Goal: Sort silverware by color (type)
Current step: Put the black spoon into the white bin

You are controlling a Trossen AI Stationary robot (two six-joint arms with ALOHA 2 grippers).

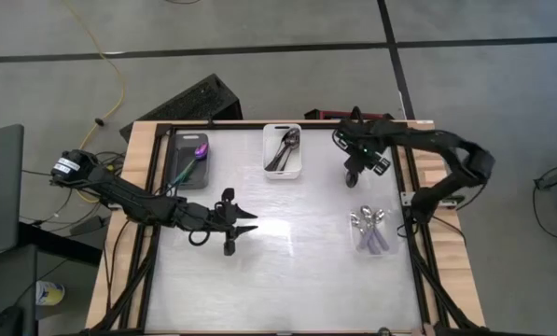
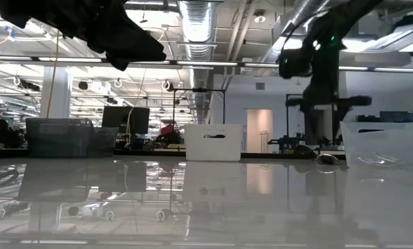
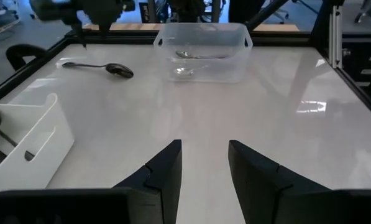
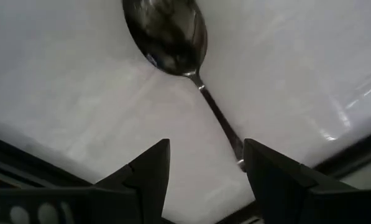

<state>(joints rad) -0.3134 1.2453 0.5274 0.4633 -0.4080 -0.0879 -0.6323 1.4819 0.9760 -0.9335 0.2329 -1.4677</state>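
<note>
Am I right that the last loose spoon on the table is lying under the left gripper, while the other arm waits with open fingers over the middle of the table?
Not quite: the loose spoon lies under the right gripper, as the right wrist view shows between its open fingers. It is the left gripper that waits open over the middle of the table, as the high view shows.

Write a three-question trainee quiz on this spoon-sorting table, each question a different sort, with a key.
1. True or false: a loose spoon lies on the table under the right hand.
2. Which bin holds the purple spoon? A grey bin; B white bin; C clear bin.
3. Fill in: the left hand's fingers are ___.

Key: 1 true; 2 A; 3 open.
</note>
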